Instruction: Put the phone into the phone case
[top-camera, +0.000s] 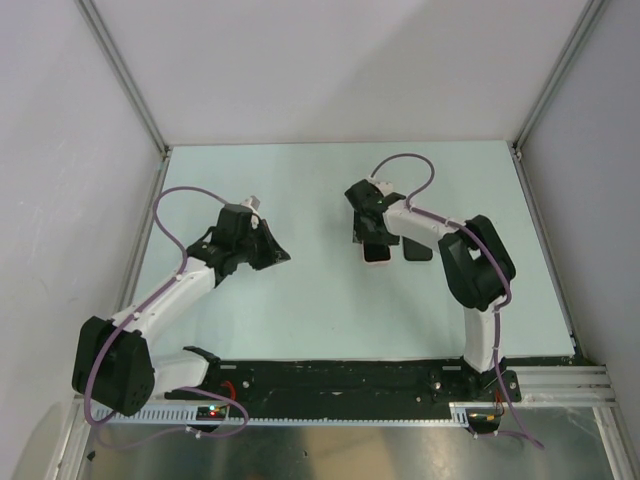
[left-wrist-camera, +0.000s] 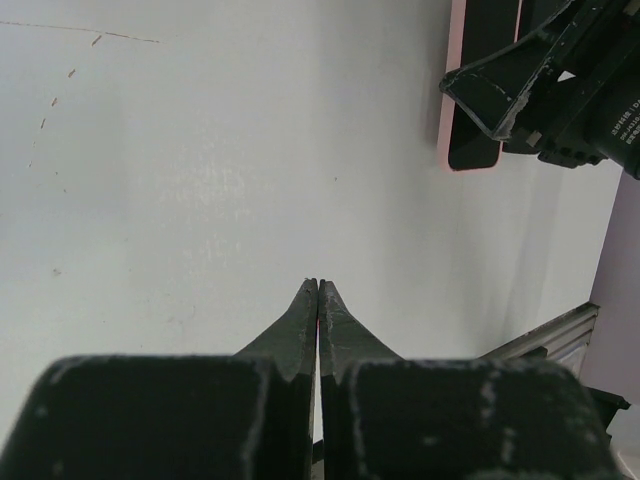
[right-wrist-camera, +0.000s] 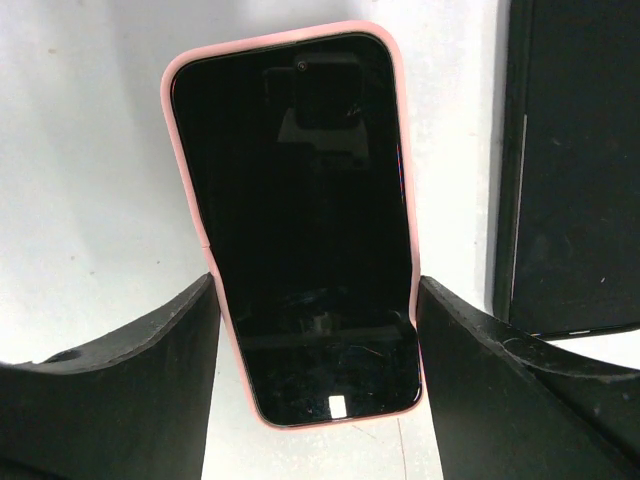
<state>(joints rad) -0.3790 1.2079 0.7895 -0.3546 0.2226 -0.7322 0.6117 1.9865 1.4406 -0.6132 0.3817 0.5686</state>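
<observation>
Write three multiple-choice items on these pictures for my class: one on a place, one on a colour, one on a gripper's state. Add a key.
1. Where does the black slab lie relative to the phone case?
A on top of it; B beside it; C underneath it.
2. What colour is the phone case's rim?
A pink; B green; C white.
3. How does the left gripper stand?
A open wide; B shut on the phone; C shut, empty.

Key:
1 B, bare table shows between them in the right wrist view.
2 A, a pink edge frames the phone.
3 C, its fingers meet with nothing between.
</observation>
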